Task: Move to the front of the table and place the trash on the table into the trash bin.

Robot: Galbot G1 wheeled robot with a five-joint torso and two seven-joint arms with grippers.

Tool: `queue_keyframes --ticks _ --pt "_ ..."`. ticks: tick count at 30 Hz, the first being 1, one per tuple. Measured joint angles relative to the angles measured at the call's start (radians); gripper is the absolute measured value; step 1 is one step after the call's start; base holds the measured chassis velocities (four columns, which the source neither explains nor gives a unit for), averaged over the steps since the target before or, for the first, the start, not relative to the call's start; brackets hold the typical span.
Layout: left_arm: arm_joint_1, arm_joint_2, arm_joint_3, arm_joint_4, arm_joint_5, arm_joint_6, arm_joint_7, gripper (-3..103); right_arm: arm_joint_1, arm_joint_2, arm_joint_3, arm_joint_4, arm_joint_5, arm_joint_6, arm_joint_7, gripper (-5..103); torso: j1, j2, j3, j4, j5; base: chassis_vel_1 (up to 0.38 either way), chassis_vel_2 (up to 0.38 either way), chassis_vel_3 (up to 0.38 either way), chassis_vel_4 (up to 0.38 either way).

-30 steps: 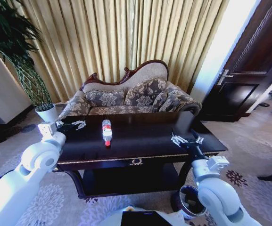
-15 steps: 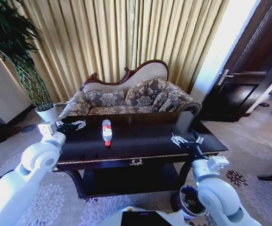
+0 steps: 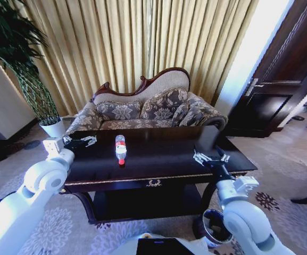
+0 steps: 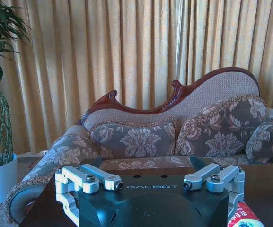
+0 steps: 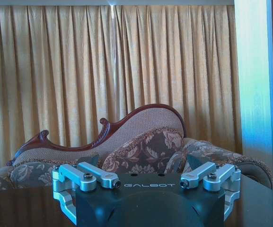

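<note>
The dark glossy table [image 3: 164,154] stands in front of me in the head view. On its left-centre lies the trash: a clear plastic bottle [image 3: 121,149] with a red cap pointing toward me. My left gripper [image 3: 81,141] hovers open over the table's left end, left of the bottle. In the left wrist view its gripper [image 4: 147,163] is spread wide, and the bottle's red label [image 4: 242,216] shows at the corner. My right gripper [image 3: 210,157], also open [image 5: 142,161], hangs over the table's front right. The black trash bin [image 3: 213,223] stands on the carpet by the table's front right leg.
A patterned sofa [image 3: 148,109] sits behind the table before gold curtains. A white plant pot [image 3: 53,127] stands at the far left. A dark door [image 3: 286,79] is at the right. Patterned carpet surrounds the table.
</note>
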Motion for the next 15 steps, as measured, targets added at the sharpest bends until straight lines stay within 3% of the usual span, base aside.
queue_keyframes --ticks 15 --pt "-0.003 0.001 0.006 0.001 -0.003 0.000 -0.010 100 -0.001 0.000 0.003 0.001 0.004 0.000 0.000 100 0.000 0.000 0.000 0.0003 0.0002 0.000 0.000 0.000 0.000"
